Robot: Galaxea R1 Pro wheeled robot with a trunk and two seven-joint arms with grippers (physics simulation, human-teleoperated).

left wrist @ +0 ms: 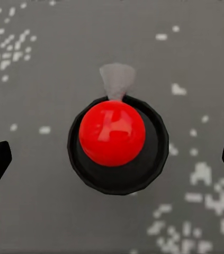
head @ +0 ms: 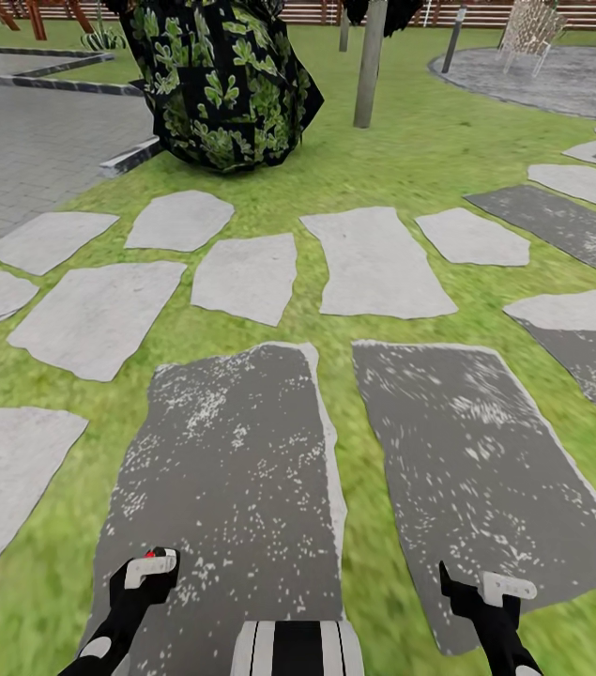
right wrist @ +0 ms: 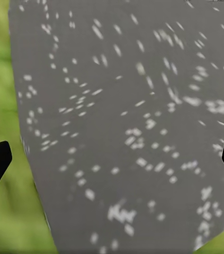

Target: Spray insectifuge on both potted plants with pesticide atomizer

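Seen end-on between my left gripper's fingers is a dark round body topped by a red ball (left wrist: 112,132), with a pale grey cone at its side. It looks like the pesticide atomizer from above. It touches neither finger. My left gripper (left wrist: 112,159) is open over a dark speckled paving slab (head: 232,451); in the head view the left gripper (head: 147,568) is low at the left with a red dot at its tip. My right gripper (head: 481,587) is open and empty over a second dark slab (right wrist: 133,106). The potted plants are out of view.
Pale stepping stones (head: 373,258) cross the lawn ahead. A big dark leafy bush (head: 222,84) and a grey post (head: 370,66) stand beyond them. Grey paving with a kerb (head: 25,141) lies at the left, a round paved patch with a chair (head: 532,38) at the far right.
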